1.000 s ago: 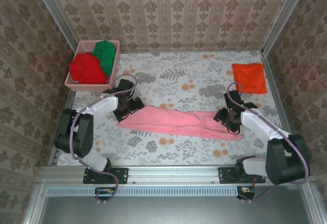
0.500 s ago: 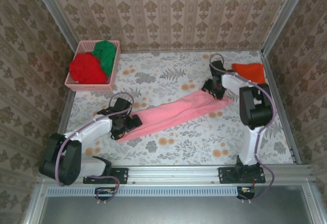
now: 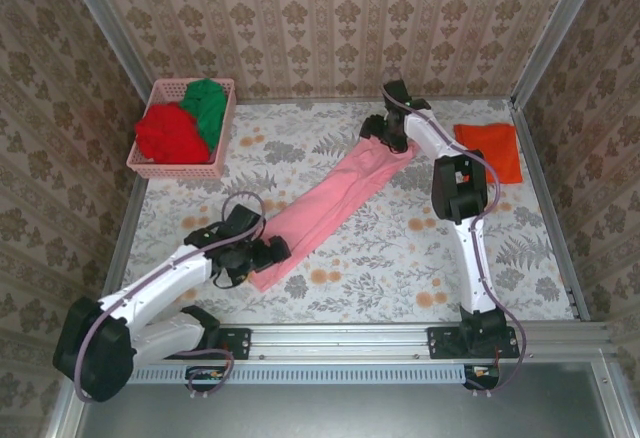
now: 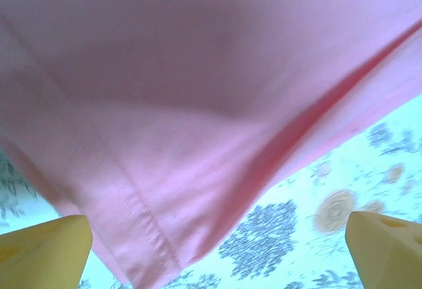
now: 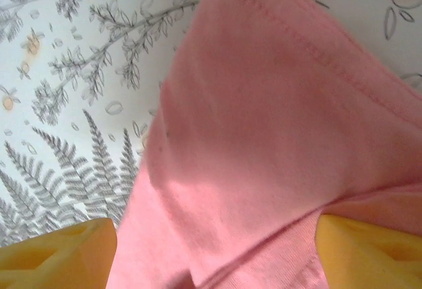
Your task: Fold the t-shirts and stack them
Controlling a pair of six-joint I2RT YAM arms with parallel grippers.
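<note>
- Floral table carried your light pink t-shirt, stretched diagonally.
- Your left gripper stood wide open at its near end.
- Your right gripper stood wide open at its far end.

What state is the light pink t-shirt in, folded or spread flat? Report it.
Folded lengthwise, not yet into a square: the light pink t-shirt lies as a long narrow band slanting across the table.
</note>
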